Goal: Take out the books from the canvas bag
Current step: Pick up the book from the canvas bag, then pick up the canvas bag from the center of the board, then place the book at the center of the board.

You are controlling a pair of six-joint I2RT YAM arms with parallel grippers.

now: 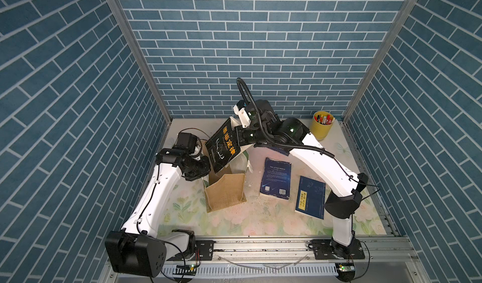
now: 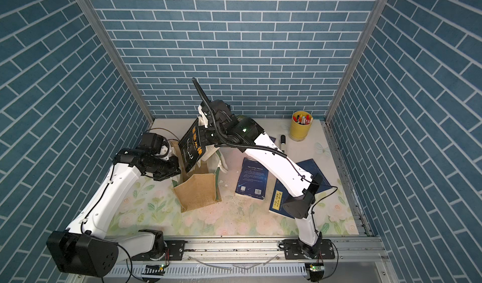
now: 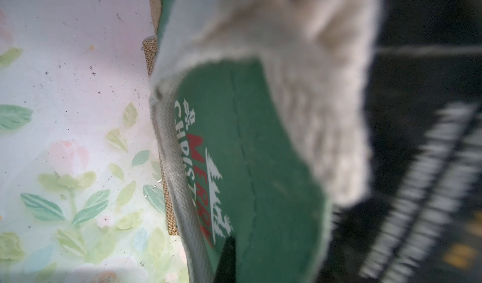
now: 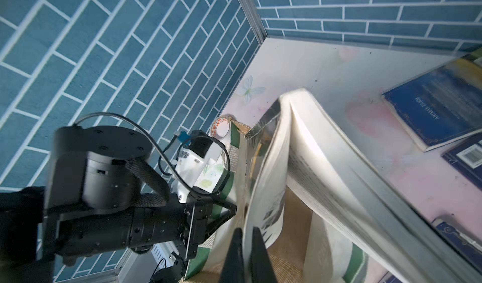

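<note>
The right gripper [image 4: 246, 250] is pinching the black book [image 1: 223, 148], which has yellow characters on its cover, and is holding it tilted with its lower corner in the mouth of the canvas bag [image 1: 225, 190]. The bag is tan burlap with green-white sides and is standing on the left part of the table. The left gripper [image 4: 229, 208] is clamping the bag's rim. A dark blue book [image 1: 276, 178] and a yellow-strip book [image 1: 311, 197] are lying flat beside the bag.

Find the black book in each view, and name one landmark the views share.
Top view: black book centre, tilted over the bag.
Top view: left of centre, over the bag.
Left wrist: right side, blurred.
Right wrist: centre, pages splayed.
Landmark: the bag, in all four.
</note>
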